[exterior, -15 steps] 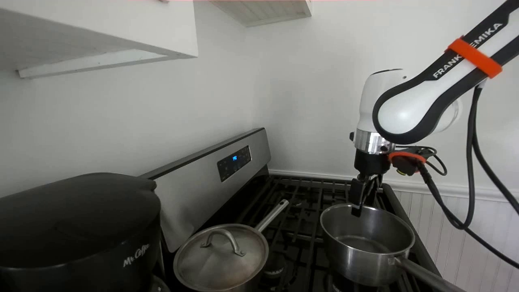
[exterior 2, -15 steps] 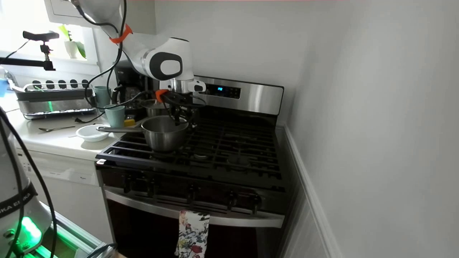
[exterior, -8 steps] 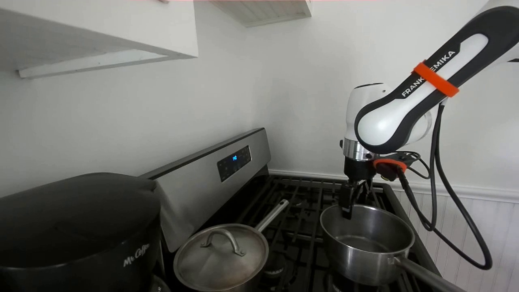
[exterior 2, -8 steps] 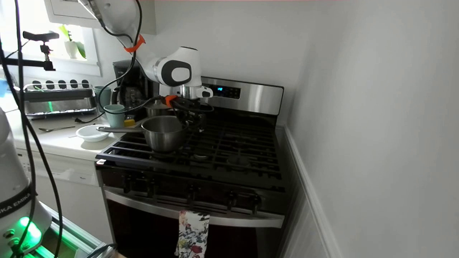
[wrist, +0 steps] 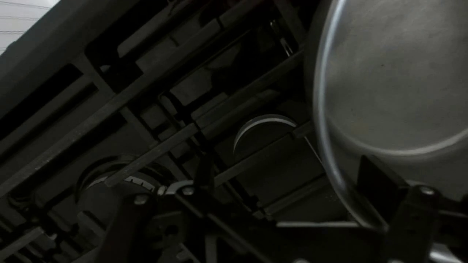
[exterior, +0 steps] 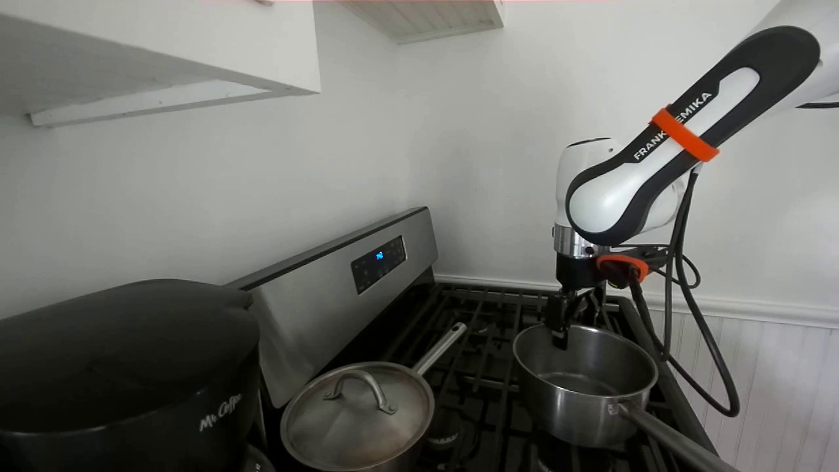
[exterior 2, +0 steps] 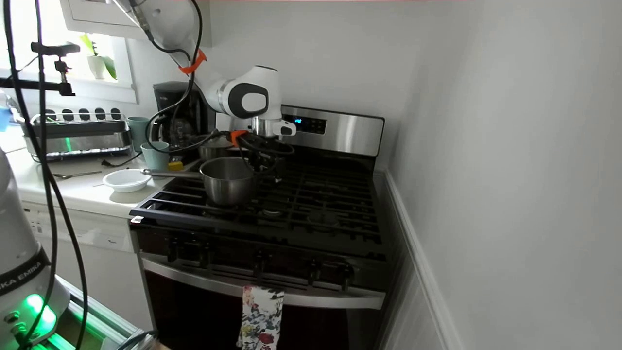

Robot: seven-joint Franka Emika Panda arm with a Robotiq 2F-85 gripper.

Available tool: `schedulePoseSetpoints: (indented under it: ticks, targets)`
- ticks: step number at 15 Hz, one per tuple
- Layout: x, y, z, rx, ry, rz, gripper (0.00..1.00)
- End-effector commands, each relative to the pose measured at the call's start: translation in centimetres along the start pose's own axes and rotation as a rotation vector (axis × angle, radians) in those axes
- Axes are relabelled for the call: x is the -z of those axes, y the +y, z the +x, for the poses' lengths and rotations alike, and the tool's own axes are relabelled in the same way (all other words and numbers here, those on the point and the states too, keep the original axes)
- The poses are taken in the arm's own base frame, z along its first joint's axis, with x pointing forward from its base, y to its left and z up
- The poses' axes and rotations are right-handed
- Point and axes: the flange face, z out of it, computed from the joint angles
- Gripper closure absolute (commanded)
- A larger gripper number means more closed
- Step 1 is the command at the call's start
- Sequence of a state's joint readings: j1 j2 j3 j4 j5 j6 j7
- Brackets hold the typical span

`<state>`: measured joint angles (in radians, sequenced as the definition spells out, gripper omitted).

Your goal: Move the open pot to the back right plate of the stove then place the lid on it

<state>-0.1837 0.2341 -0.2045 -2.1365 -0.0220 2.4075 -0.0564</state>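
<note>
Gripper [wrist: 285, 170]: released — jaws spread wide, with the rim of the open pot [exterior: 577, 416] passing between them; one of the fingers [wrist: 380, 182] reaches inside it, the other stands outside, and whether the inner one touches the pot's side I cannot tell.
Open pot: upright on the stove [exterior 2: 357, 133], front left as one faces the knobs [exterior 2: 260, 262] — long handle pointing toward the counter [exterior 2: 87, 188].
Lid [exterior: 354, 423]: seated on the saucepan [exterior: 440, 349] behind the pot, its arched grip uppermost.
Back right plate [exterior 2: 335, 187]: black grating, well apart from the pot.
Stove: raised steel back panel with a display [exterior: 378, 263] lit blue.
Coffee maker [exterior: 131, 360]: black, near the lidded saucepan.
Bowl [exterior 2: 127, 181]: white, on the counter beside a pale green mug [exterior 2: 156, 159].
Towel [exterior 2: 261, 316]: flowered, hanging from the oven handle [exterior 2: 335, 300].
Arm [exterior: 613, 200]: white and black, an orange band [exterior: 685, 135] around it.
</note>
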Motion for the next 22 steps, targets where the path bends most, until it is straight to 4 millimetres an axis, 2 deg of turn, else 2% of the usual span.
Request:
schedulePoseSetpoints:
  ticks: [1, 6, 8, 9, 13, 14, 22]
  targets:
    - [0.2, 1.5, 1.2, -0.099, -0.011, -0.009, 0.00]
    - [-0.3, 3.5, 2.3, -0.170, -0.026, -0.028, 0.00]
    - [-0.2, 3.4, 2.2, -0.153, -0.065, -0.029, 0.00]
    - [-0.2, 3.0, 1.4, -0.139, -0.037, -0.019, 0.00]
    - [-0.2, 3.1, 1.7, -0.141, -0.058, -0.021, 0.00]
    - [-0.8, 3.2, 2.1, -0.154, -0.076, -0.053, 0.00]
    - [-1.2, 8.0, 4.7, -0.279, -0.043, -0.060, 0.00]
